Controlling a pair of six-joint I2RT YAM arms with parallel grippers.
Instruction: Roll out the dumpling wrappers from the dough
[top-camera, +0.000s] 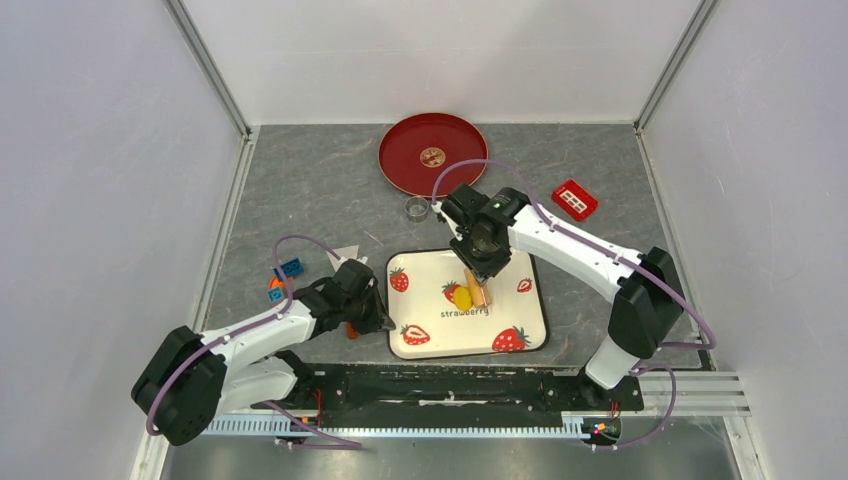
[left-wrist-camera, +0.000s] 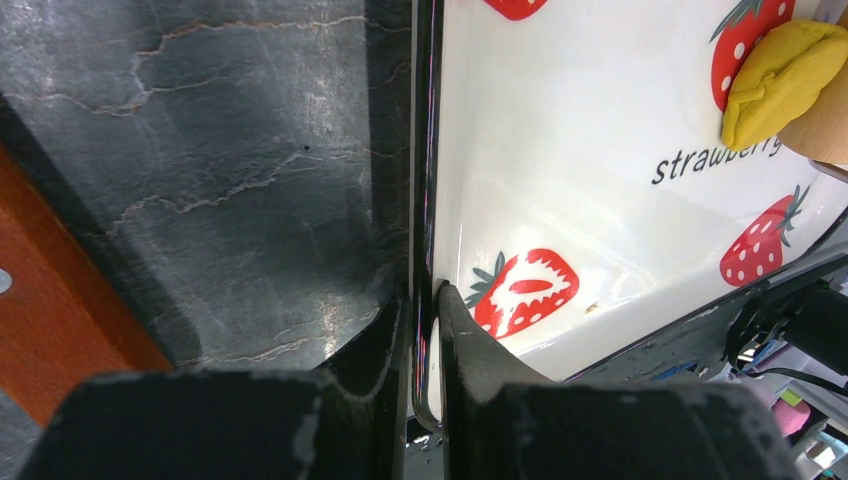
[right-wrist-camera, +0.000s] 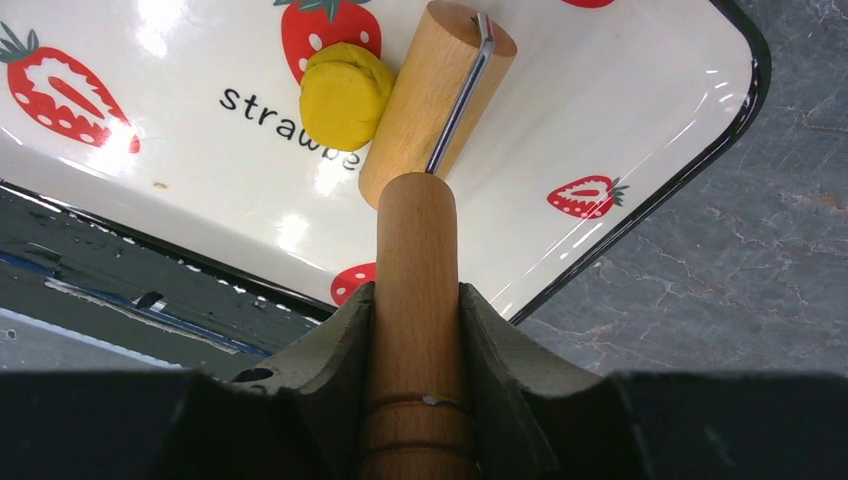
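A thick yellow lump of dough (top-camera: 462, 297) lies near the middle of the white strawberry tray (top-camera: 500, 310). It is a chunky puck, not a thin disc, and no flat wrapper shows on the tray. A wooden rolling pin (top-camera: 479, 291) rests on the tray with its barrel (right-wrist-camera: 435, 95) touching the dough (right-wrist-camera: 345, 95) on its right side. My right gripper (right-wrist-camera: 415, 292) is shut on the roller's handle. My left gripper (left-wrist-camera: 428, 300) is shut on the tray's left rim (left-wrist-camera: 425, 150), one finger on each side. The dough also shows in the left wrist view (left-wrist-camera: 780, 80).
A red plate (top-camera: 400, 170) with a small gold round spot at its centre stands at the back. A small clear ring (top-camera: 416, 208) sits before it. A red block (top-camera: 574, 199) lies at right, blue and orange blocks (top-camera: 287, 270) at left. An orange piece (left-wrist-camera: 60, 300) lies by my left gripper.
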